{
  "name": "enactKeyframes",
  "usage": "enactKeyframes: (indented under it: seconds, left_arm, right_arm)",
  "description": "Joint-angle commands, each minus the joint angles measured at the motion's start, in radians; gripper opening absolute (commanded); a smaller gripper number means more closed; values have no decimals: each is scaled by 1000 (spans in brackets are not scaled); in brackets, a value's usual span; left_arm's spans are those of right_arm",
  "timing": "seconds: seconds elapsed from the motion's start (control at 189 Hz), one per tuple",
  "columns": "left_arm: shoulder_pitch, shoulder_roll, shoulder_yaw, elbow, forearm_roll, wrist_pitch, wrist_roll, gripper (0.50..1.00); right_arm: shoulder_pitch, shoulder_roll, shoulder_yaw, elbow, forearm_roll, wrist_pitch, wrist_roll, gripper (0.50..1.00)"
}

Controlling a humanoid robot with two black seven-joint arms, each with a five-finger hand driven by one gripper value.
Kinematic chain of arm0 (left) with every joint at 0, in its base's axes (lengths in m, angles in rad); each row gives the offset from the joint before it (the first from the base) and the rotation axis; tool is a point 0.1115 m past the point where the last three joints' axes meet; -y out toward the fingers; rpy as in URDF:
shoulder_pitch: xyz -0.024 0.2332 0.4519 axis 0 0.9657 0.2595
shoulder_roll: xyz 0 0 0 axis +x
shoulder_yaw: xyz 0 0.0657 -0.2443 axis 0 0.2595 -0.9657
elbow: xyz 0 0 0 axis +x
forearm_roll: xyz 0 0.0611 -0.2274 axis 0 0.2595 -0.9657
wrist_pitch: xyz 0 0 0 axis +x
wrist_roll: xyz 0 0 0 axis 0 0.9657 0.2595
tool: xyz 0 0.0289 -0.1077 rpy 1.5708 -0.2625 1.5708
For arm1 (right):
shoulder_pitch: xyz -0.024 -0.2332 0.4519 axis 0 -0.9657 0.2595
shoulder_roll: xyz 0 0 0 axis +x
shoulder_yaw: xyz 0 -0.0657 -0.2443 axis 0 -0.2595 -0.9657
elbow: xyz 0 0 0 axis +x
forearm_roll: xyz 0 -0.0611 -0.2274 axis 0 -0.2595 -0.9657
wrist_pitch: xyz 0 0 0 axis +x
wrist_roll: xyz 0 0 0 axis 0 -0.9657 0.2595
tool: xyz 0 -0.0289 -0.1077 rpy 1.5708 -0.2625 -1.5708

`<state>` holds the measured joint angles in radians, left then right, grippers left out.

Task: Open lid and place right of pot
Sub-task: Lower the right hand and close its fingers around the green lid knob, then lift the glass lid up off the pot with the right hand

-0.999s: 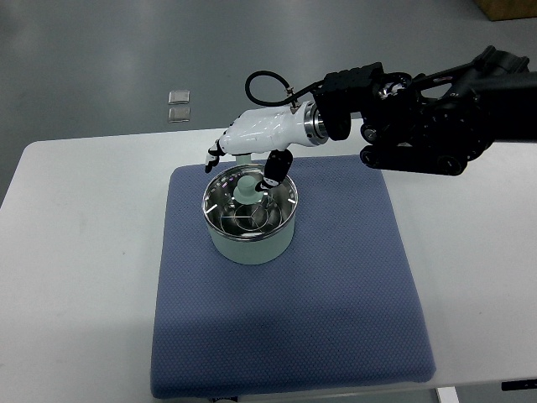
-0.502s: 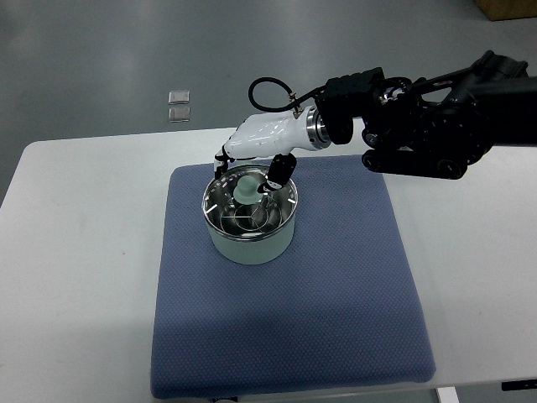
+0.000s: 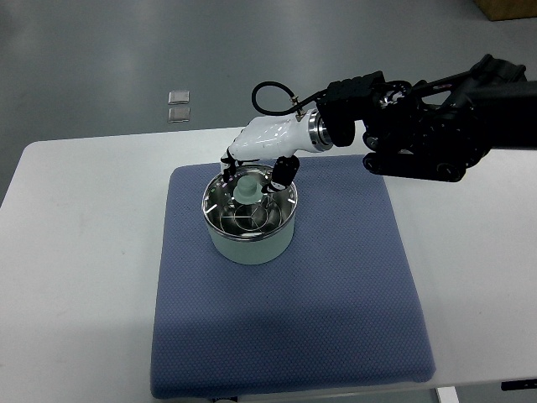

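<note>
1 glossy white right hand (image 3: pixel 262 149) – fingers open around pale round knob (image 3: pixel 247 188), shiny glass lid (image 3: pixel 249 207), cylindrical pot (image 3: pixel 250 231), dimpled blue mat (image 3: pixel 336 294)

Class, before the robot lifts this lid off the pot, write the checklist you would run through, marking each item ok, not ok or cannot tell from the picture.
1. Right hand is positioned over the lid's knob: ok, its fingers come down on either side of the knob.
2. Fingers firmly closed on the knob: not ok, they are still open around it.
3. Lid seated on the pot: ok, it is not yet lifted.
4. Pot stands upright on the blue mat: ok.
5. Mat to the right of the pot is free for the lid: ok.
6. Left hand out of the way: ok, it is not in view.
</note>
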<state>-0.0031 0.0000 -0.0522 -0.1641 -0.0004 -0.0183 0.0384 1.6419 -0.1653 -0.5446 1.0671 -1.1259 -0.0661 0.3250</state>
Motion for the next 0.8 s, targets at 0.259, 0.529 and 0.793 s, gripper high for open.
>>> enactKeyframes:
  seconds: [0.259,0.529,0.793]
  left_arm:
    - [0,0,0,0,0,0,0,1000]
    - [0,0,0,0,0,0,0,1000]
    - [0,0,0,0,0,0,0,1000]
  right_arm:
    - [-13,6,-1,-4,-2,-8,-6,709]
    - [-13,12,-1,-9,-3,-9,-6,658]
    - [-13,21,0,-9,-3,-9,-6,625]
